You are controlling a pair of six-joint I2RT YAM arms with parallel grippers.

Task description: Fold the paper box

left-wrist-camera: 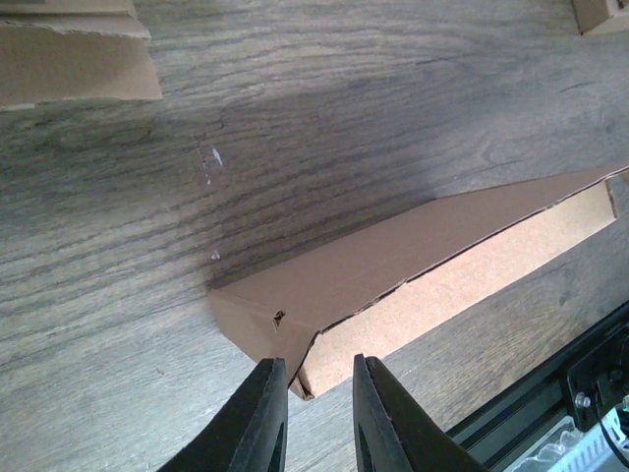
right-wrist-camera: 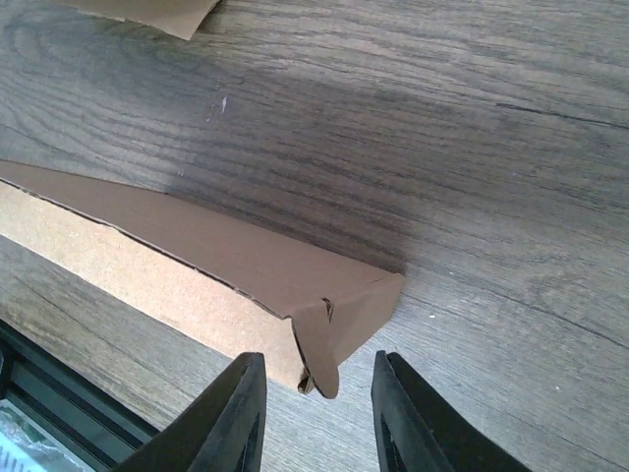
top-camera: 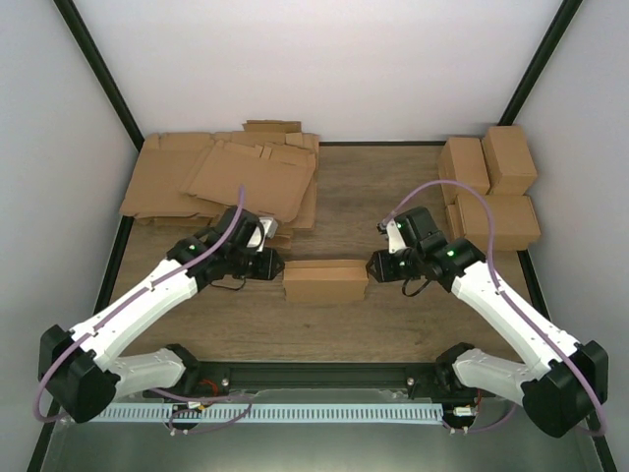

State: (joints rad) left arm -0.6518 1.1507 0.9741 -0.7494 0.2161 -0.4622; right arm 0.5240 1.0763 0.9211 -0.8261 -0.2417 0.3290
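**Paper box point(top-camera: 324, 281).** A brown oblong with creased panels. It lies lengthwise on the near middle of the wooden surface point(top-camera: 383, 187), between the two arms.

**Arms.** The left arm point(top-camera: 147, 300) reaches in from the left and the right arm point(top-camera: 511, 305) from the right. Each brings its jaws to one end of the box.

**Left wrist view.** The left jaws stand only narrowly apart, with the box's end corner lying between their tips. Whether they pinch it cannot be told.

**Right wrist view.** The right jaws stand open, set wider than the folded end flap point(right-wrist-camera: 319, 339) that lies between their tips.

**Both wrist views.** A thin dark gap runs along the edge where the top panel meets a paler long side face.

**Far left.** Flat cardboard sheets point(top-camera: 226, 177) with notched edges, overlapping in a loose pile.

**Far right.** Closed brown boxes point(top-camera: 496, 182), grouped close together.
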